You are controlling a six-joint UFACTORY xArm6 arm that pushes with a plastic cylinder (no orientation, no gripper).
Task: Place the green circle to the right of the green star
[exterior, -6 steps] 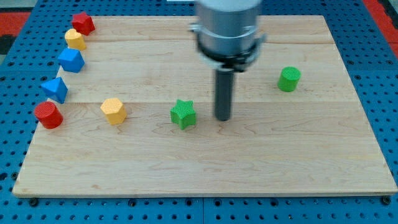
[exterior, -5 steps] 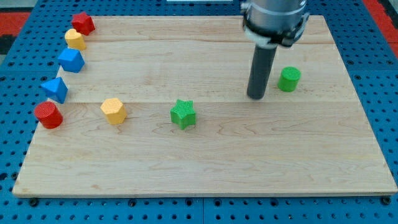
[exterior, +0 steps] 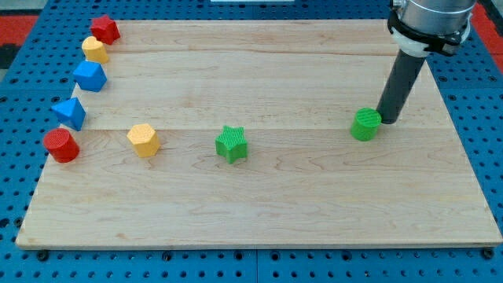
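The wooden table (exterior: 259, 212) is lying flat over a blue board full of little holes (exterior: 487, 118), and it is carrying all the blocks. The arm is reaching down from the view's top right as a fat grey tube with a dark rod (exterior: 401, 79) under it. This arm is not carrying a gripper, so nothing is being grasped or let go.

My tip (exterior: 387, 121) is resting on the table just to the right of the green circle (exterior: 365, 124). It looks like it is touching the block's side, but I cannot tell for sure from here.

The green circle is a short round block with thin lines on its top. It is sitting right of the middle of the table, well apart from the green star (exterior: 231, 144), and a bit higher in the view than the star.

The other blocks are sitting toward the left. A yellow block (exterior: 144, 140) is near the green star. Along the left edge, going down, are a red block (exterior: 104, 30), a second yellow block (exterior: 95, 49), a blue block (exterior: 90, 76), a blue triangle (exterior: 71, 113) and a red circle (exterior: 60, 145).
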